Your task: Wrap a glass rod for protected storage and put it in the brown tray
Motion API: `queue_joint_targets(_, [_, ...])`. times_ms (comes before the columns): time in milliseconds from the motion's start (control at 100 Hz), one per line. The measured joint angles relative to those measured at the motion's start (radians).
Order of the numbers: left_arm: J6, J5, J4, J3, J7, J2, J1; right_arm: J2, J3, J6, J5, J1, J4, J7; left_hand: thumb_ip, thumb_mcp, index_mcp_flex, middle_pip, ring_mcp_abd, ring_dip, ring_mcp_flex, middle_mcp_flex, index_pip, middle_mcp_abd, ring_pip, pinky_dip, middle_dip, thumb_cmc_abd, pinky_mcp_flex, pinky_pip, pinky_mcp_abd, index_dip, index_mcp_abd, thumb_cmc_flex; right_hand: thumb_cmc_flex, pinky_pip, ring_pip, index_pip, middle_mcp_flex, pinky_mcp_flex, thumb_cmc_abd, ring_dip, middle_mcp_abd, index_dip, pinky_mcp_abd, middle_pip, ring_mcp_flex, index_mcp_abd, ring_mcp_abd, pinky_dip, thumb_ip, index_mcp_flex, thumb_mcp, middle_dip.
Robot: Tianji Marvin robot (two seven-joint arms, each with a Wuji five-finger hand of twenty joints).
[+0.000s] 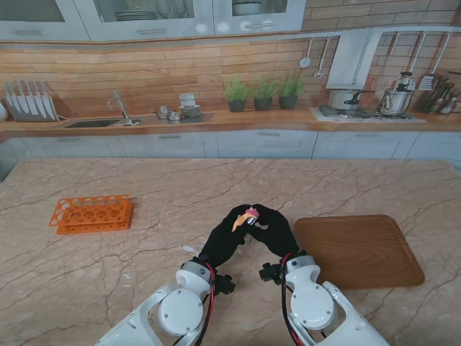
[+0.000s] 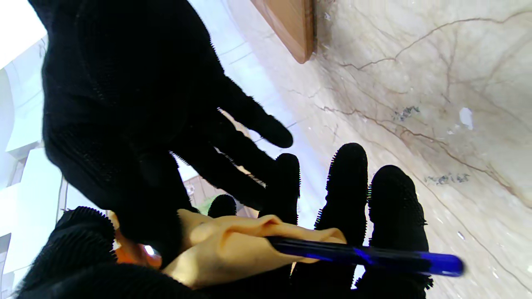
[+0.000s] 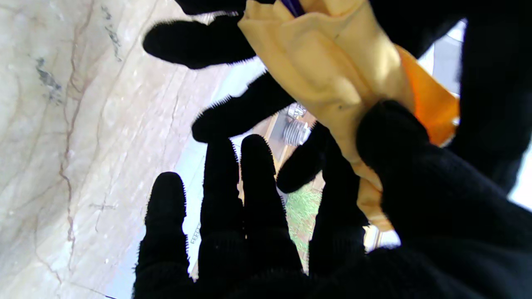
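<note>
**Both hands on rod and wrap, raised over the table**

Left black-gloved hand (image 1: 225,241) and right black-gloved hand (image 1: 272,229) meet fingertip to fingertip above the beige veined marble table (image 1: 144,281), just left of the brown rounded-corner wooden tray (image 1: 360,252). Between them: a pale yellow-orange soft wrapping sheet (image 2: 224,245) bunched around one end of the dark blue glass rod (image 2: 365,256). The rod's other end sticks out bare across the left hand's fingers (image 2: 347,182). Left hand grips the wrapped end between thumb and palm. Right hand pinches the sheet (image 3: 332,70) with its thumb, other fingers (image 3: 257,174) spread. Rod clear of the tray. Orange plastic test-tube rack (image 1: 91,213) stands well apart at far left
</note>
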Motion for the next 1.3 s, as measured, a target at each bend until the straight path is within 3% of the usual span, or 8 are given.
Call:
queue_joint_targets(330, [-0.001,-0.003,0.002,-0.009,-0.008,0.002,0.004,-0.003,0.034,-0.023,-0.036,-0.024,-0.019,-0.033,-0.001,-0.004,0.048,-0.011,0.0,-0.01,0.0,0.017,0.0,0.012,-0.001,-0.01,-0.001,-0.01,-0.008,0.0,0.0,-0.003,-0.041,0.001,0.0,0.0,0.011,0.0,0.017,0.01,0.0,0.0,0.012,0.013,0.0,0.019,0.019,0.0,0.0,0.0,0.0,0.0,0.007,0.01])
queue_joint_targets(470, [-0.002,-0.003,0.002,-0.018,-0.015,0.006,0.009,-0.003,0.058,-0.036,-0.046,-0.039,-0.036,-0.041,-0.001,-0.005,0.096,-0.011,0.0,-0.01,0.0,0.023,0.003,0.013,-0.001,-0.01,-0.001,-0.01,-0.008,0.0,0.0,0.006,0.003,0.018,0.0,0.0,0.01,-0.001,0.038,0.023,0.011,-0.007,0.0,0.066,0.0,0.017,0.058,0.001,0.0,0.0,0.0,-0.014,0.007,0.012])
queue_joint_targets(670, [-0.012,-0.001,0.005,-0.035,-0.01,0.009,0.021,-0.001,0.108,-0.047,-0.081,-0.064,-0.076,-0.041,-0.001,-0.003,0.096,-0.01,0.0,-0.01,0.0,0.028,0.01,0.013,-0.001,-0.01,0.001,-0.01,-0.007,0.0,0.0,0.0,0.004,0.028,0.0,0.0,-0.028,0.004,0.113,0.048,0.064,-0.039,-0.003,0.15,0.002,0.015,0.154,0.012,0.018,-0.011,0.003,-0.067,-0.005,0.004])
queue_joint_targets(740, [-0.018,0.0,0.005,-0.046,-0.005,0.009,0.026,0.001,0.137,-0.047,-0.136,-0.079,-0.095,-0.041,-0.001,-0.001,0.096,-0.003,0.0,-0.01,0.0,0.028,0.01,0.013,-0.001,-0.01,0.011,-0.01,-0.005,0.0,0.0,0.009,0.004,0.03,0.0,0.0,-0.04,0.013,0.146,0.054,0.064,-0.051,-0.002,0.155,0.013,0.015,0.183,0.02,0.029,-0.014,0.044,-0.072,-0.005,0.004])
queue_joint_targets(950, [-0.039,0.008,0.004,-0.084,-0.009,0.016,0.038,0.025,0.244,-0.05,-0.323,-0.129,-0.154,-0.034,-0.001,0.003,0.109,0.016,0.0,-0.01,0.0,0.031,0.011,0.013,0.01,-0.01,0.018,-0.031,0.001,0.0,0.0,0.012,0.005,0.067,0.0,-0.001,-0.025,0.027,0.179,0.063,0.064,-0.055,0.001,0.155,0.016,0.015,0.22,0.043,0.041,-0.024,0.067,-0.073,-0.005,0.004])
queue_joint_targets(1050, [-0.052,0.019,0.0,-0.108,-0.018,0.022,0.044,0.045,0.304,-0.048,-0.368,-0.155,-0.195,0.026,-0.001,0.013,0.11,0.023,0.0,-0.01,0.0,0.033,0.011,0.013,0.011,-0.01,0.022,-0.031,0.001,0.0,0.0,0.013,0.013,0.093,0.0,-0.001,0.023,0.036,0.18,0.063,0.064,-0.034,0.008,0.152,0.026,0.041,0.22,0.055,0.041,-0.027,0.067,-0.073,-0.003,0.004])
queue_joint_targets(1190, [-0.075,0.035,-0.007,-0.143,-0.025,0.033,0.054,0.073,0.386,-0.04,-0.536,-0.182,-0.242,0.102,-0.001,0.016,0.121,0.025,0.0,-0.01,0.0,0.033,0.012,0.013,0.019,-0.01,0.023,-0.031,0.006,0.0,0.0,0.014,0.013,0.105,0.0,-0.001,0.07,0.038,0.195,0.063,0.063,-0.009,0.012,0.142,0.027,0.068,0.22,0.088,0.044,-0.027,0.089,-0.062,0.014,0.004])
queue_joint_targets(1300, [-0.087,0.047,-0.012,-0.166,-0.032,0.041,0.059,0.101,0.464,-0.025,-0.657,-0.213,-0.299,0.235,-0.001,0.017,0.133,0.026,0.0,-0.01,0.0,0.033,0.012,0.013,0.023,-0.01,0.024,-0.031,0.007,0.0,-0.001,0.024,0.014,0.105,0.0,-0.001,0.072,0.038,0.196,0.063,0.049,-0.002,0.019,0.116,0.035,0.068,0.22,0.103,0.049,-0.035,0.089,-0.041,0.021,0.004])
